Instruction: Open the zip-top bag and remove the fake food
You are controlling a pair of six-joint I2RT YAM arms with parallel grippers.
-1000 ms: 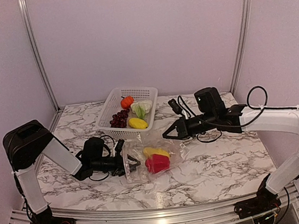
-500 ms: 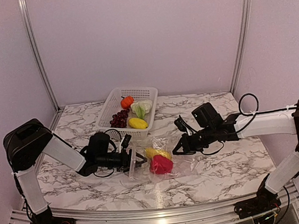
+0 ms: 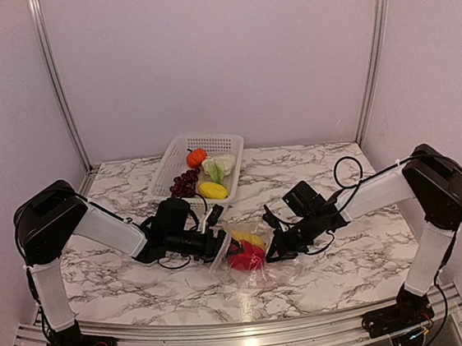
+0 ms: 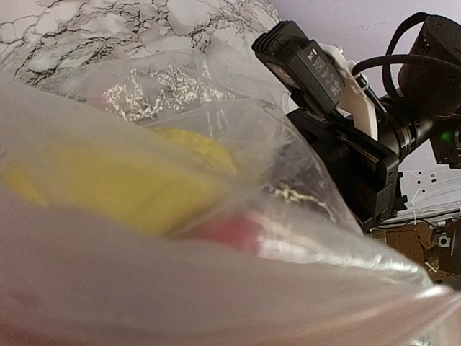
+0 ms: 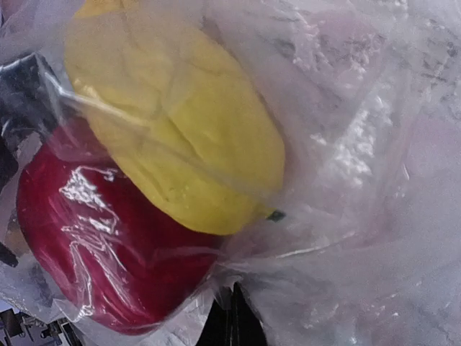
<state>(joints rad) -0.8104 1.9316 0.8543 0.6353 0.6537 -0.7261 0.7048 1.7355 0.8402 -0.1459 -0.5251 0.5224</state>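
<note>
Top external view: a clear, crinkly zip-top plastic bag lies on the marbled surface between the two arms. It holds a smooth, oblong yellow plastic piece resting on a glossy, rounded red plastic piece. The left gripper sits at the bag's left edge; its jaws are part open, not gripping. The right gripper meets the bag's right edge with jaws clenched together, wrinkled film bunched at their tips. Behind, well apart, a white perforated plastic basket holds an orange round fruit, white-green cabbage, dark purple grapes and another yellow piece.
</note>
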